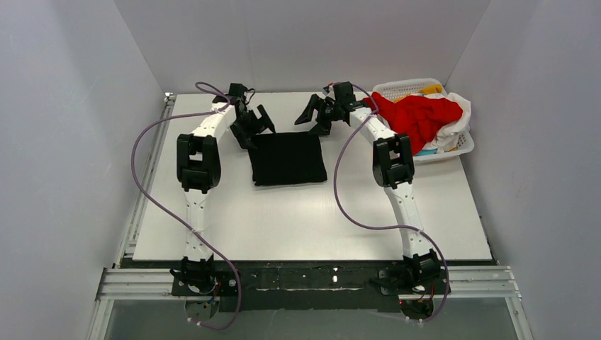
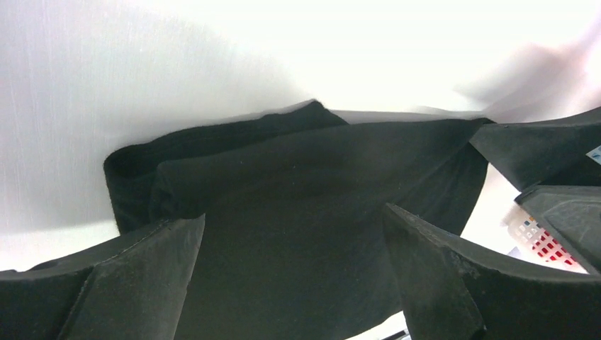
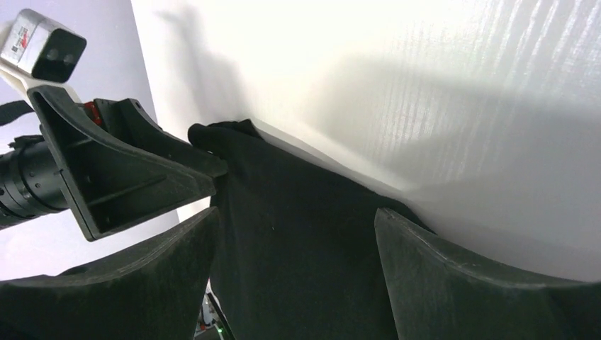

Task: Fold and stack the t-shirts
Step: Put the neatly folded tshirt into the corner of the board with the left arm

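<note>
Roughly in the middle of the white table's (image 1: 283, 227) far half lies the black t-shirt (image 1: 288, 159), folded into a neat rectangle with its layered edges showing along the far side. Both grippers sit at that far edge, 1 at each corner. The left gripper (image 1: 255, 127) is over the far-left corner with its jaws spread wide and nothing held. In the left wrist view the black cloth (image 2: 298, 234) fills the gap between the 2 fingers (image 2: 135, 283). Whether a fingertip touches the fabric cannot be told. The right gripper (image 1: 317, 119) is just beyond the far-right corner, also wide open and empty. In the right wrist view the shirt (image 3: 298, 248) lies between its fingers (image 3: 461, 283), with the left gripper (image 3: 120, 177) close by on the other side. At the table's far-right corner stands a white lattice basket (image 1: 404, 83), holding the red t-shirt (image 1: 418, 117) heaped on top, a white one (image 1: 457, 113) draped over the rim, and a yellow one (image 1: 431, 89) showing at the back.
</note>
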You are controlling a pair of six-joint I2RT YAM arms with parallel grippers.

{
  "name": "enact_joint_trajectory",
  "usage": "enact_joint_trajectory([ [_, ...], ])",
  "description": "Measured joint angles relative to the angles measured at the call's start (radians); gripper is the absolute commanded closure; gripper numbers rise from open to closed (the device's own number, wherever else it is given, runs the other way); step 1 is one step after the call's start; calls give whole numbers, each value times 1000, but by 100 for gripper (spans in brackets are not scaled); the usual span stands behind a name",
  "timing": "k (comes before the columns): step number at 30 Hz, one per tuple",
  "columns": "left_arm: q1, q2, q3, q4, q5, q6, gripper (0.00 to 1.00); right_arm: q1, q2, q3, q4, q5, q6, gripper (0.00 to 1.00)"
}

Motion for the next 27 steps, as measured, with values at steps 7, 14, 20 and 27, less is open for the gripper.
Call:
enact_joint_trajectory([
  [7, -1, -56, -69, -15, -28, 26, 2, 7, -27, -8, -37, 35, -29, 9],
  [14, 1, -160, -79, -88, -35, 69, 2, 19, -221, -75, -84, 77, -72, 8],
  [20, -25, -444, -352, 8, 34, 41, 2, 61, -554, -390, 41, 77, -89, 8],
  [27, -78, -465, -657, 200, 129, -54, 2, 144, -688, -784, 232, 60, -55, 8],
])
